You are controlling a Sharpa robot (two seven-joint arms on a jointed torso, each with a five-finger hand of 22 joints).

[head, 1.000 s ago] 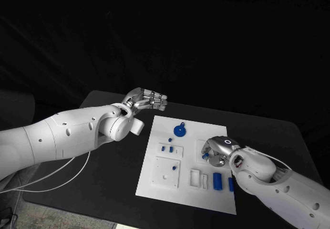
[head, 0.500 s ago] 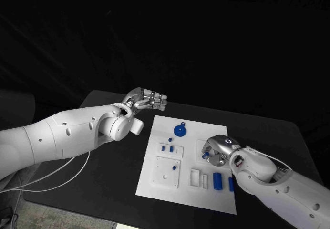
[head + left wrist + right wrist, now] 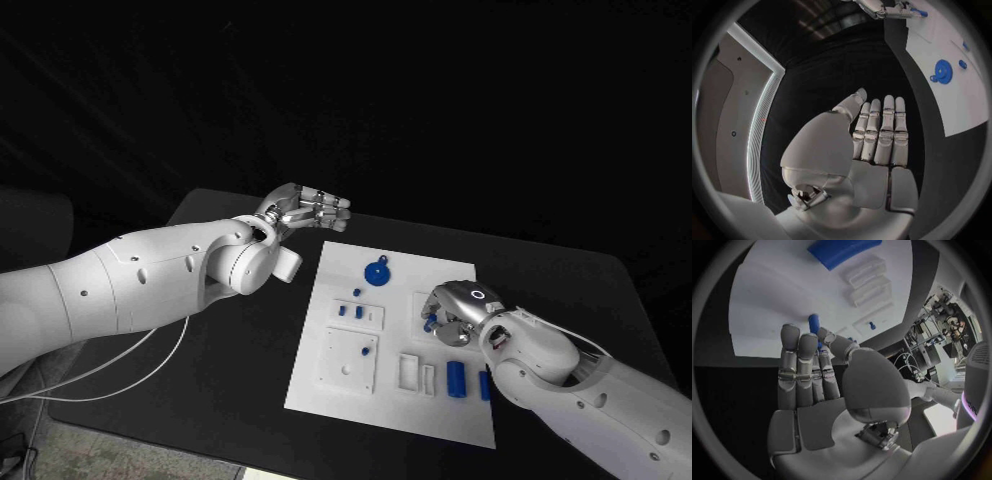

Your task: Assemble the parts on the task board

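The white task board point(image 3: 433, 272) lies in the middle of the black table. My right hand point(image 3: 457, 316) hovers over the board's right middle and pinches a small blue peg point(image 3: 430, 322) between thumb and finger; the right wrist view shows the peg point(image 3: 814, 321) sticking out past the fingertips. My left hand point(image 3: 306, 210) is raised beyond the board's far left corner, fingers straight and holding nothing, as the left wrist view of the hand point(image 3: 873, 135) confirms. A blue round disc point(image 3: 376, 274) lies near the board's far edge.
Two small blue pegs point(image 3: 349, 311) stand in a white holder left of my right hand. A blue cylinder point(image 3: 456, 378) lies by white blocks point(image 3: 415, 373) near the board's front, and a white square plate point(image 3: 351, 358) sits front left. A white cable point(image 3: 130, 375) trails over the table's left.
My right hand with the peg has edged very slightly toward the board's far side. The left arm has not moved.
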